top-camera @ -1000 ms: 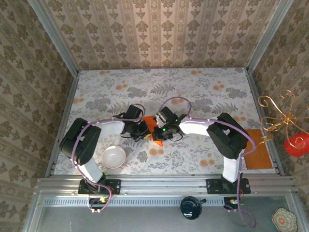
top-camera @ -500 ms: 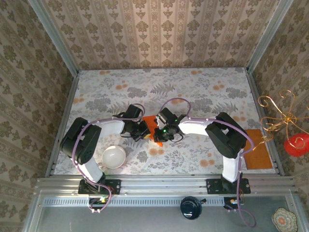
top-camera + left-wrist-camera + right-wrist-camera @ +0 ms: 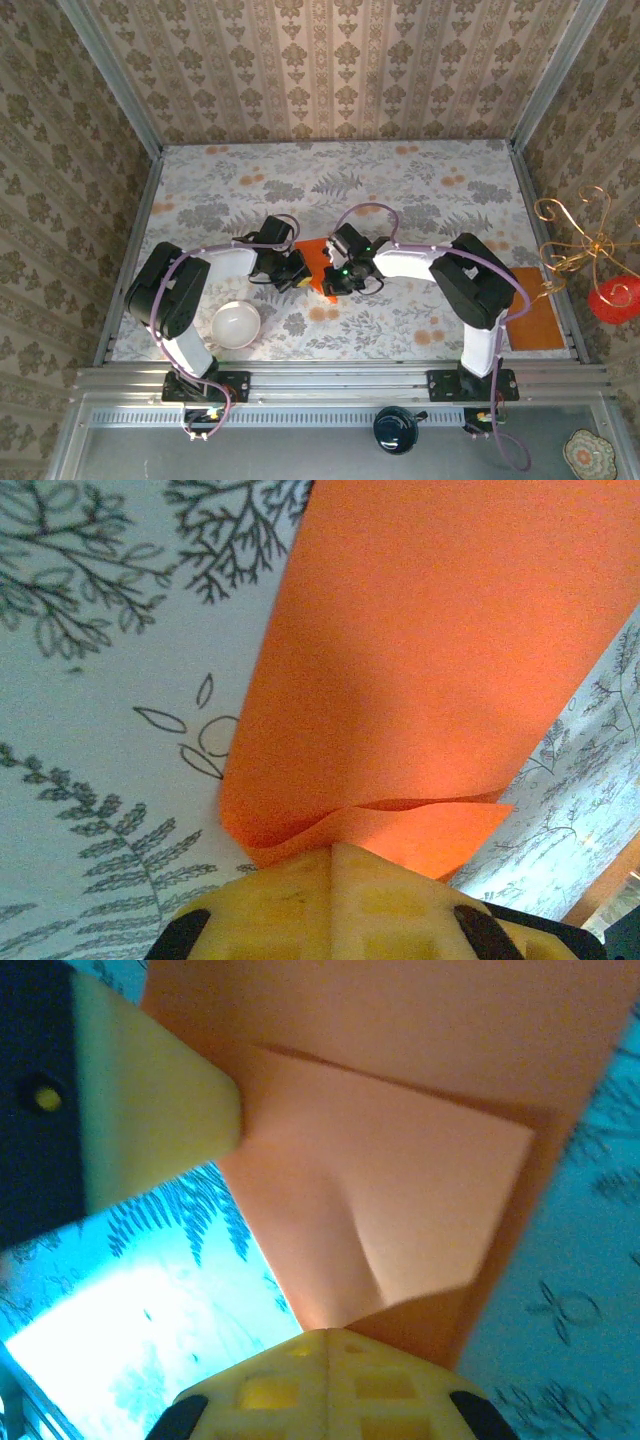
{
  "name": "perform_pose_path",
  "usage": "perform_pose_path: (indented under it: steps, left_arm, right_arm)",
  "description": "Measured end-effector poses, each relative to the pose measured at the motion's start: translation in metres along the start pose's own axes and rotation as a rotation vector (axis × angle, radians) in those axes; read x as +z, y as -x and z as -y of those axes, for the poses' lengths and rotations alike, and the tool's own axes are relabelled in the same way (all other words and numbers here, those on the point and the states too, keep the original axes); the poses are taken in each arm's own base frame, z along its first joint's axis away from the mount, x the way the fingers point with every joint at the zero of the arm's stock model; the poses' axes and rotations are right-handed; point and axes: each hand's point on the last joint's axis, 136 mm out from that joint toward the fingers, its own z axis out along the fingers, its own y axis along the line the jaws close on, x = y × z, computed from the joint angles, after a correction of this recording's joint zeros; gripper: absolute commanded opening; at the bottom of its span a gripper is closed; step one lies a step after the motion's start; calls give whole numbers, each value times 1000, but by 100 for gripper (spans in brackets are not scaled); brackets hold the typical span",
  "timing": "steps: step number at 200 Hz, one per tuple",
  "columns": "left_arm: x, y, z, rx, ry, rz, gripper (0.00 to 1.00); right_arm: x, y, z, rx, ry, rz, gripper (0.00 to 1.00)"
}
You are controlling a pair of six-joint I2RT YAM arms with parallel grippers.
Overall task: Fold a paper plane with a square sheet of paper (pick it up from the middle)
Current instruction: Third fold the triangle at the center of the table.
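**Two robot arms pinch a bright orange paper at the middle of a flowered table**

Seen from above, a table [image 3: 420, 190] covered in a pale floral pattern sits inside patterned walls. Two arms reach in from the 6 o'clock edge: the left arm [image 3: 175, 295] bends in from 8 o'clock, the right arm [image 3: 470, 280] from 4 o'clock, and their wrists meet near the centre. A dull brownish-orange rectangle [image 3: 535, 322] lies at the table's 4 o'clock edge, well apart from the action. A white bowl [image 3: 236, 324] rests at 7 o'clock, beside the left arm.

The square sheet of paper [image 3: 312, 252] lies at the table's centre, between the two wrists. It is partly folded — the right wrist view shows a flap doubled over the sheet.

The left gripper [image 3: 333, 850] is pressed together on the paper's 9 o'clock side, a creased edge caught between its yellow fingers. The right gripper [image 3: 325, 1335] is likewise clamped on the paper, at the sheet's 4 o'clock side.
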Motion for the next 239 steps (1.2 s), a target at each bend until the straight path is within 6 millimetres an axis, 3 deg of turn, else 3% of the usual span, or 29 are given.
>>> perform_pose_path:
  steps: [71, 115, 138, 159, 185, 239]
  left_arm:
    - [0, 0, 0, 0, -1, -10, 5]
    - [-1, 0, 0, 7, 3, -12, 4]
    - [-1, 0, 0, 12, 3, -12, 4]
    - [-1, 0, 0, 13, 3, -12, 4]
    - [-1, 0, 0, 13, 3, -12, 4]
    - [0, 1, 1, 14, 6, -15, 4]
  right_arm:
    - [-11, -25, 13, 2, -13, -23, 5]
    - [-29, -44, 25, 35, -25, -29, 8]
    - [-45, -31, 11, 16, 12, 39, 8]
    - [-47, -13, -3, 10, 46, 72, 6]
    - [-32, 6, -17, 11, 88, 77, 4]
    - [1, 18, -22, 36, 109, 23, 1]
